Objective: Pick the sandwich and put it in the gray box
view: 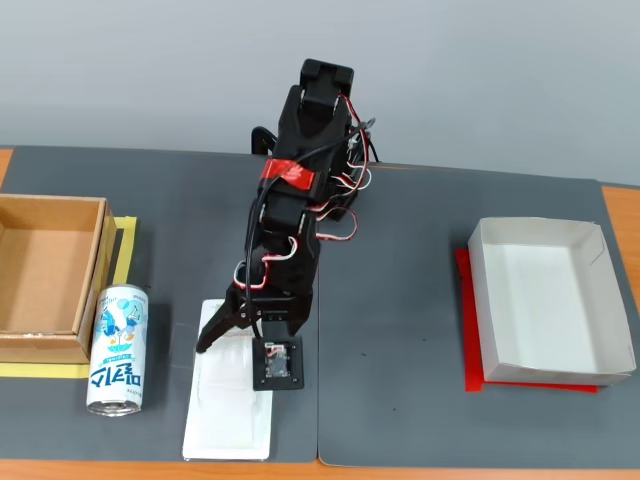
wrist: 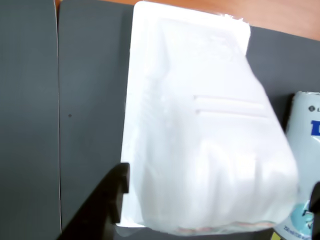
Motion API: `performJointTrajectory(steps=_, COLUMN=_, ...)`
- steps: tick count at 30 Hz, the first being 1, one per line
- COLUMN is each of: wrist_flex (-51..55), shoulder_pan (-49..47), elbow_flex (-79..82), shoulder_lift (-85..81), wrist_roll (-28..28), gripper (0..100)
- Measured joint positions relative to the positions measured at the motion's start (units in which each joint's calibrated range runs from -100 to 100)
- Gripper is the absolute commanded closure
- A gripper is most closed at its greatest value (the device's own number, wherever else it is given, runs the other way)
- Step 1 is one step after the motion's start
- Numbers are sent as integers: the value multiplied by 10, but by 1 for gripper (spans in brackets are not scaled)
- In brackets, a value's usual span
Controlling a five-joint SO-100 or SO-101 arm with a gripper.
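- White plastic: one sandwich [view: 228, 405] flat on the dark grey mat [view: 400, 300], near its front edge, just right of one blue-and-white can [view: 118, 348].
- Open mat between sandwich and the one gray box [view: 550, 300], well apart at right, red sheet [view: 466, 330] beneath.
- One brown cardboard box [view: 50, 275] at left edge.
- Can lettering too blurred to read.
- Gripper [wrist: 215, 202] spread wide astride the sandwich's end, gripping nothing.

The sandwich [view: 228, 400] lies flat on the dark mat — the gray box [view: 551, 302] well apart, empty.
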Motion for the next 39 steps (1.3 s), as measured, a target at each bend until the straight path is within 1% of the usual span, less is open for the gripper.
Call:
performJointTrajectory(steps=16, wrist_flex=-1, shoulder_pan=24, elbow_flex=0, shoulder_lift=55, wrist_roll=0, gripper=61)
performJointTrajectory(steps=32, wrist_flex=-1, shoulder_pan=42, elbow_flex=-2, shoulder_lift=76, wrist_roll=0, gripper=61)
performJointTrajectory(steps=35, wrist_flex=-2, shoulder_pan=43, elbow_flex=4, shoulder_lift=76, wrist_roll=0, gripper=67)
performJointTrajectory(steps=39, wrist_flex=-4, shoulder_pan=43, elbow_flex=13, shoulder_lift=71, wrist_roll=0, gripper=81)
